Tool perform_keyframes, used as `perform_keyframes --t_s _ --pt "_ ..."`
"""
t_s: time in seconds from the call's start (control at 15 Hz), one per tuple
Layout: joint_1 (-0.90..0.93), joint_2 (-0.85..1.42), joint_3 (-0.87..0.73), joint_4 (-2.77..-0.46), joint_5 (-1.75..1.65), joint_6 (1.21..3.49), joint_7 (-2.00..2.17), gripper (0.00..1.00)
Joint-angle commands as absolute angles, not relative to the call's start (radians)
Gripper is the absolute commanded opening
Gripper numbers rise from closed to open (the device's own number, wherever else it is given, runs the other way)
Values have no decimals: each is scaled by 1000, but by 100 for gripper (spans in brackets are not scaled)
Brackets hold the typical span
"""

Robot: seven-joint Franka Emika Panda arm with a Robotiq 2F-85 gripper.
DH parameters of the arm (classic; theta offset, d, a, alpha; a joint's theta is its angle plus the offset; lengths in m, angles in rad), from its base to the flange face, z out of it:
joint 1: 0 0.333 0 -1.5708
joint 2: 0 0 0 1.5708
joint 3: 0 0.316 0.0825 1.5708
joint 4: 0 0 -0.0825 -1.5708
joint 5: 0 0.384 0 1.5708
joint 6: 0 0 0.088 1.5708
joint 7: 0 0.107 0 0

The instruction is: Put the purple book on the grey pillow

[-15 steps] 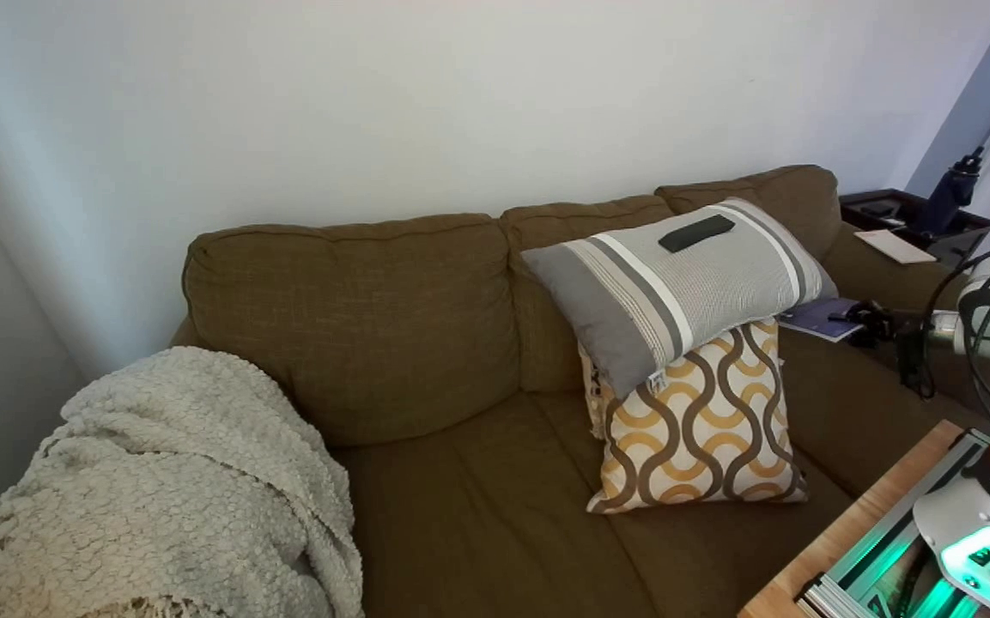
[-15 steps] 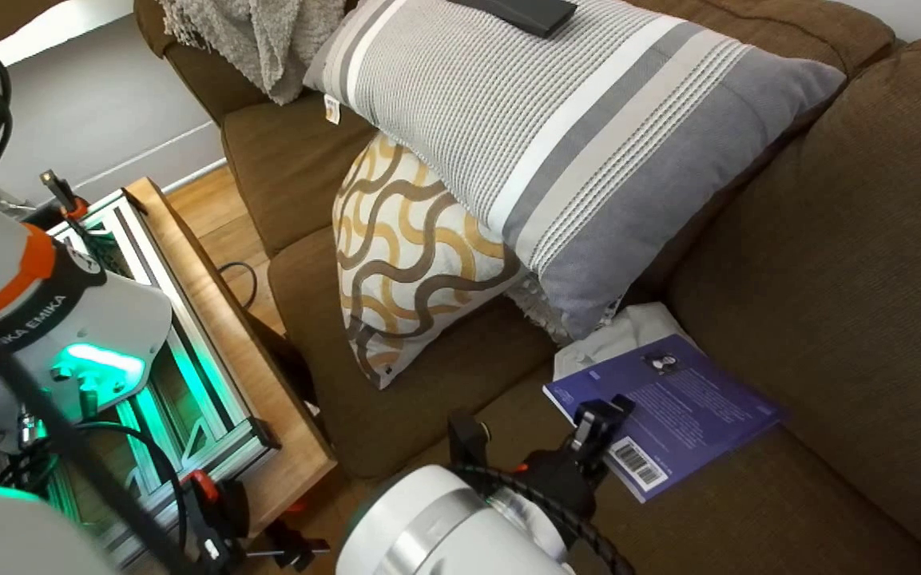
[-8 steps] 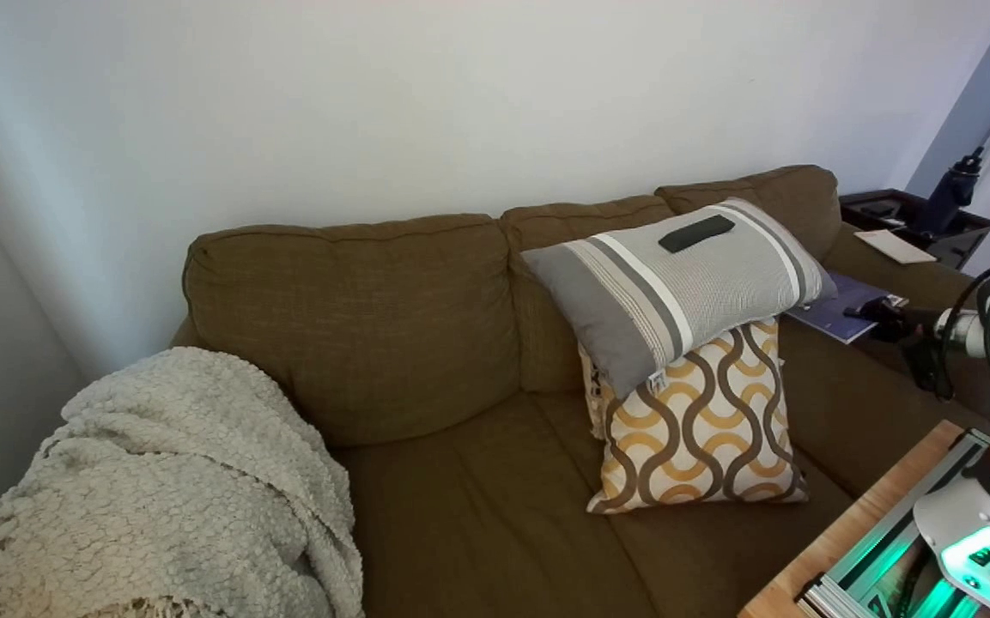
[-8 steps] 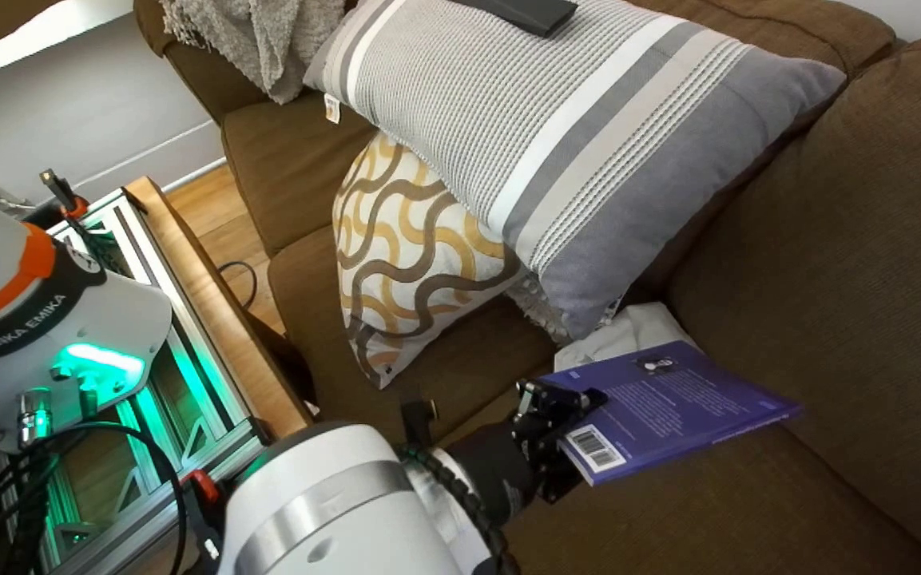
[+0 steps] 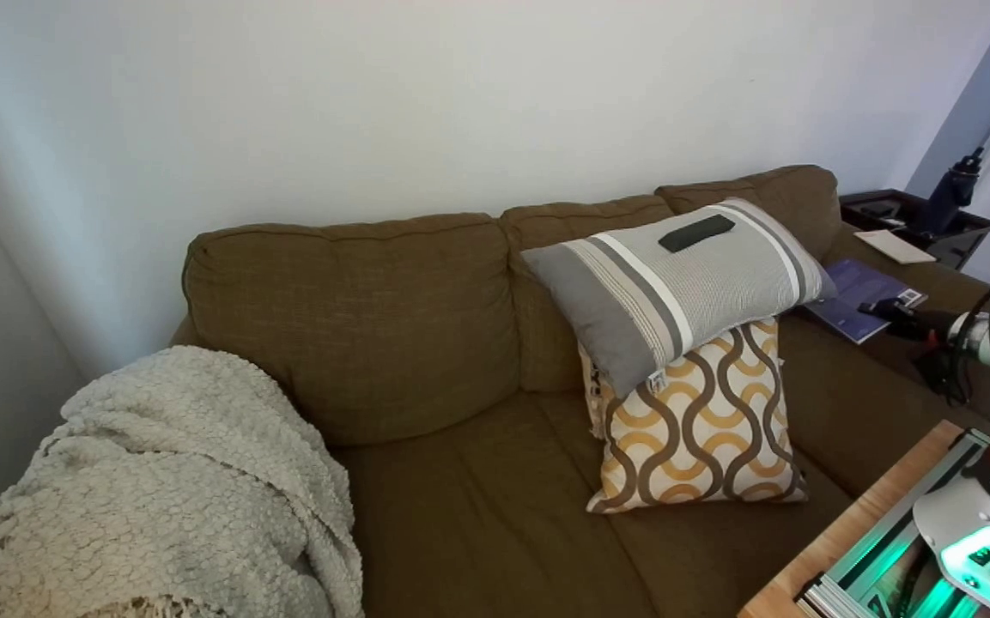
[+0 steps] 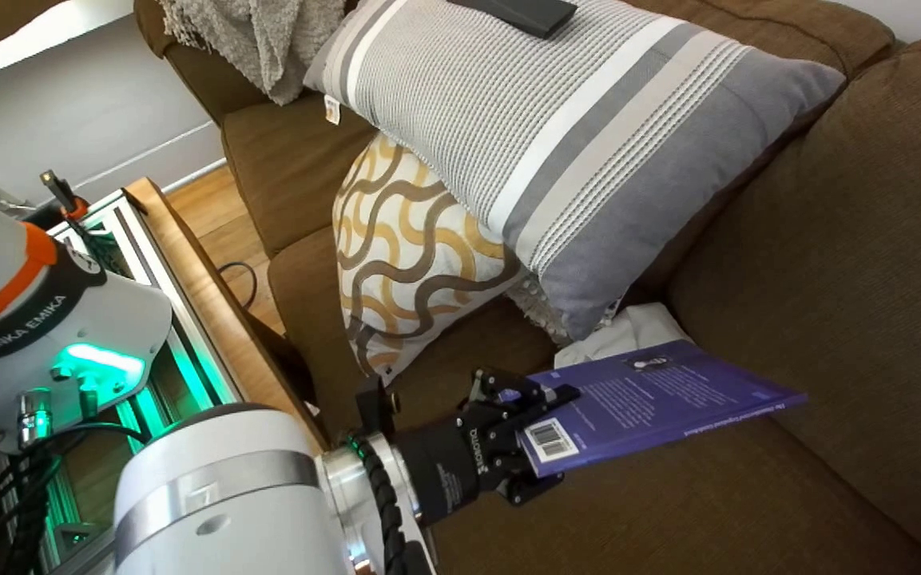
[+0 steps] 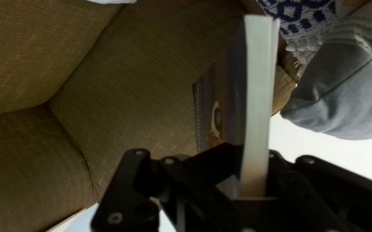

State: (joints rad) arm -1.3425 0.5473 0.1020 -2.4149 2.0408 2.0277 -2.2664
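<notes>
Purple book shifted; jaws gripping it; barcode showing; base: FRANKA EMIKA

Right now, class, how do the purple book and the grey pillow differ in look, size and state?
The purple book is thin and flat, with pale print on its cover; the grey pillow is plump and striped. The purple book looks much smaller than the grey pillow. The purple book is held in the gripper, while the grey pillow, unheld, lies over the wavy-patterned cushion. Both are roughly rectangular.
</notes>
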Motion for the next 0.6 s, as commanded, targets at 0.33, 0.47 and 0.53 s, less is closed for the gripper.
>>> perform_keyframes --t_s 0.33,0.47,0.53 --pt "-1334 482 -48 -2624 1935 1458 -2554 3" --pt "-1234 481 -193 -2668 1875 1272 -2616 3" --pt "-1223 481 -234 -2684 1837 1195 -2653 3"
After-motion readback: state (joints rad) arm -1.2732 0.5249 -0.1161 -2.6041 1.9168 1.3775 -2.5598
